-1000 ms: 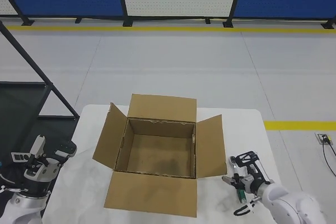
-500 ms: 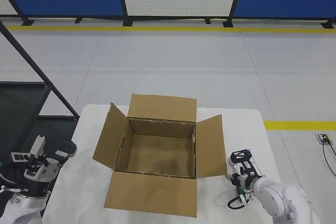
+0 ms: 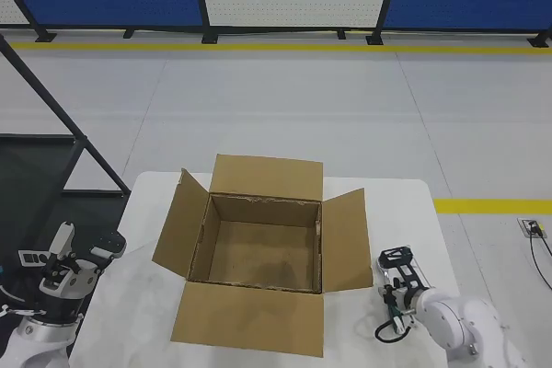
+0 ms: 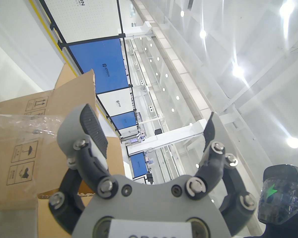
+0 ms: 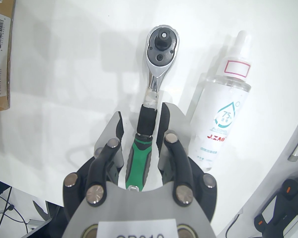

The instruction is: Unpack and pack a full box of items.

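An open cardboard box (image 3: 258,253) stands in the middle of the white table (image 3: 396,198), and its inside looks bare. On the table to the box's right lies a ratchet wrench (image 5: 161,48) with a green and black handle. My right gripper (image 5: 142,122) (image 3: 400,279) straddles that handle, open, with a gap showing on one side. A clear spray bottle (image 5: 221,115) lies parallel to the wrench, just beside one of the fingers (image 5: 166,120). My left gripper (image 4: 150,120) (image 3: 85,247) is open and holds nothing, off the table's left edge, pointing upward.
The box's flaps (image 3: 345,239) are spread out on all sides, the right one close to my right gripper. A box wall (image 4: 19,139) with clear plastic film over it shows in the left wrist view. A dark frame (image 3: 69,138) stands left of the table.
My right arm has swung slightly toward the box and its fingers have drawn closer together around the wrench handle. The left arm has not moved.
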